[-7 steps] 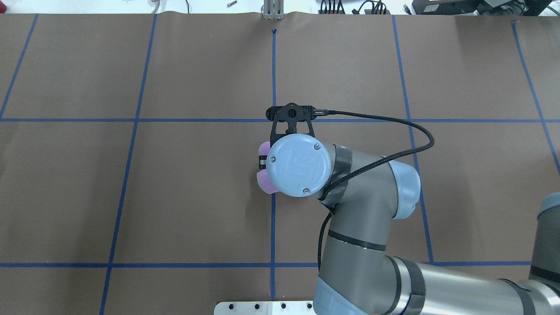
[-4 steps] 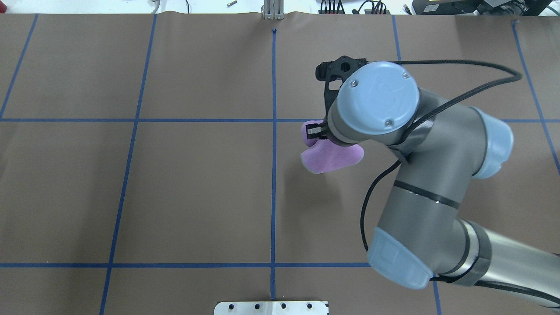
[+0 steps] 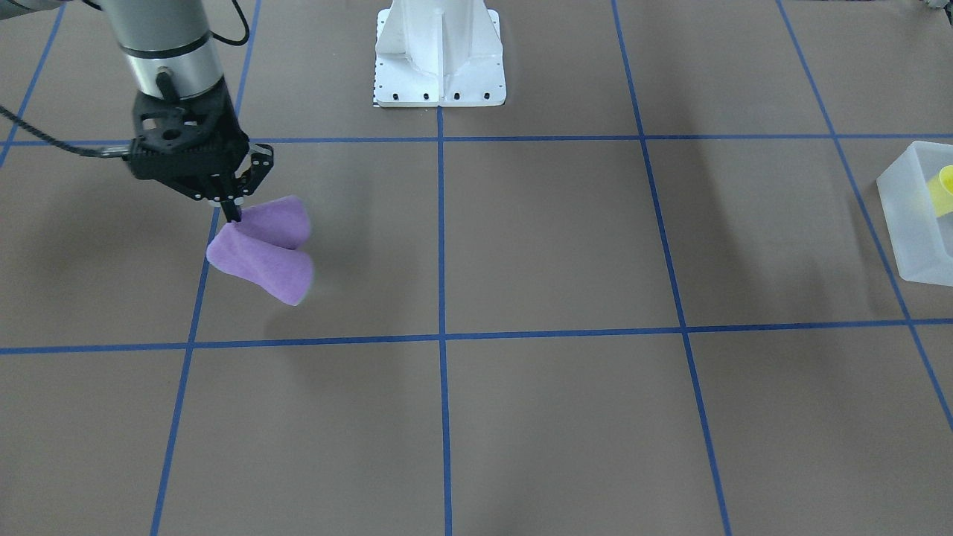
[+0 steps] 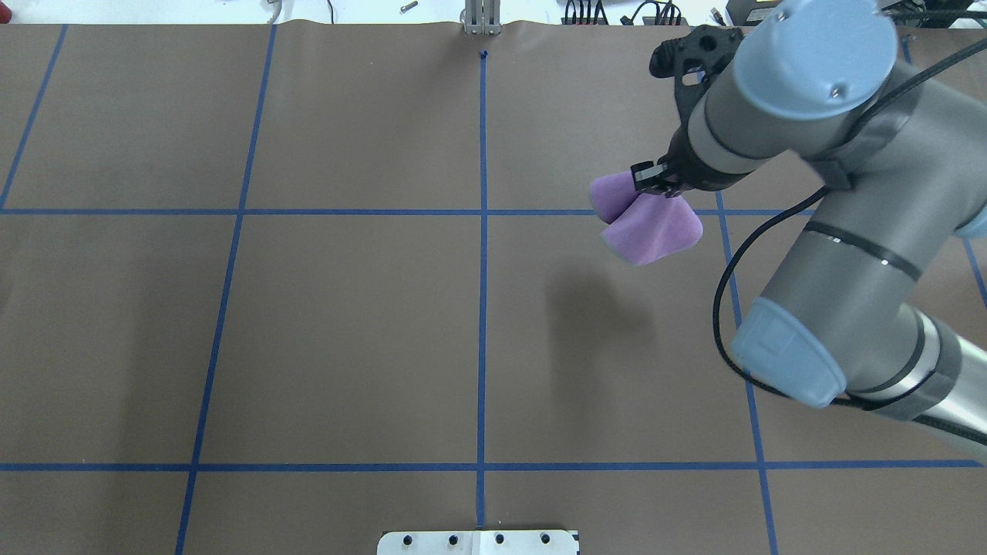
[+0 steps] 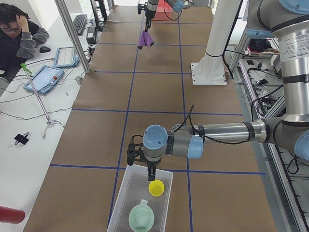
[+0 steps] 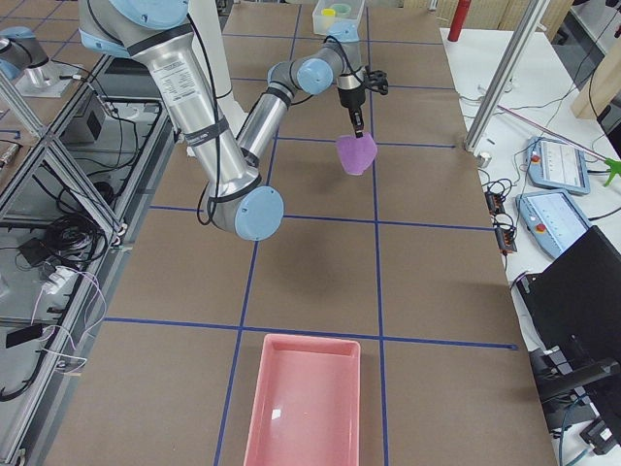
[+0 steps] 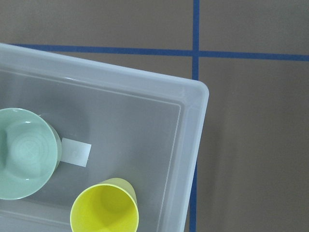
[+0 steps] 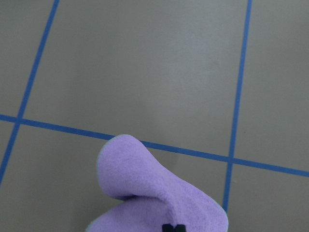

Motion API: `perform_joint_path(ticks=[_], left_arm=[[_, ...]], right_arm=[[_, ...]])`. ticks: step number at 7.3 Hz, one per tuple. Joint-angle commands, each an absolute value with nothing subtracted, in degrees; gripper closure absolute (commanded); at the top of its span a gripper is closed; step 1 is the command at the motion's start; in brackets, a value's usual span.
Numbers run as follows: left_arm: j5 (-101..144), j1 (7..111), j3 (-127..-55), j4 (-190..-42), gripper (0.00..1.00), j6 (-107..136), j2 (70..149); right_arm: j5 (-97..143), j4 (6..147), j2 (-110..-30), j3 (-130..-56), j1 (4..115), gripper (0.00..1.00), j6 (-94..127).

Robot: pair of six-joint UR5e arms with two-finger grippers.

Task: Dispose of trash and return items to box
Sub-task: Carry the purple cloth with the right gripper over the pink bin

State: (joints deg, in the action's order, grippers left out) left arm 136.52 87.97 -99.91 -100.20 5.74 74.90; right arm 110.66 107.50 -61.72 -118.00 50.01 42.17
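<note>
Clamping a floppy purple cloth beneath my right pincer; left pincer hangs above the frosted white plastic bin, apart or together I cannot tell.

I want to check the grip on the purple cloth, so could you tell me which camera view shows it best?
The exterior front-facing view: the purple cloth hangs whole from the right gripper. Overhead, the arm hides its top; the right wrist camera crops it; both side views show it small; the left wrist camera misses it.
</note>
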Motion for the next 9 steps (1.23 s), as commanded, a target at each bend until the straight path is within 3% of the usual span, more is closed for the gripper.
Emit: perform_joint_path(ticks=[1,5,7,9], left_arm=[[136.15,84.2,-105.17,-92.24,0.01,5.8,74.36],[136.14,84.2,-106.08,-91.58,0.01,5.8,74.44],[136.23,84.2,-106.08,-91.58,0.01,5.8,74.71],[136.23,84.11,-106.17,-91.67,0.01,5.8,74.97]], right_arm=[[119.94,107.58,-69.57,-119.61,62.08,1.0,27.68],[129.19,108.37,-85.58,-116.04,88.35,1.0,-8.43],[131.92,107.85,-86.4,-102.73,100.23,1.0,-28.04],[131.22,104.44,-86.75,-89.89,104.66,1.0,-40.11]])
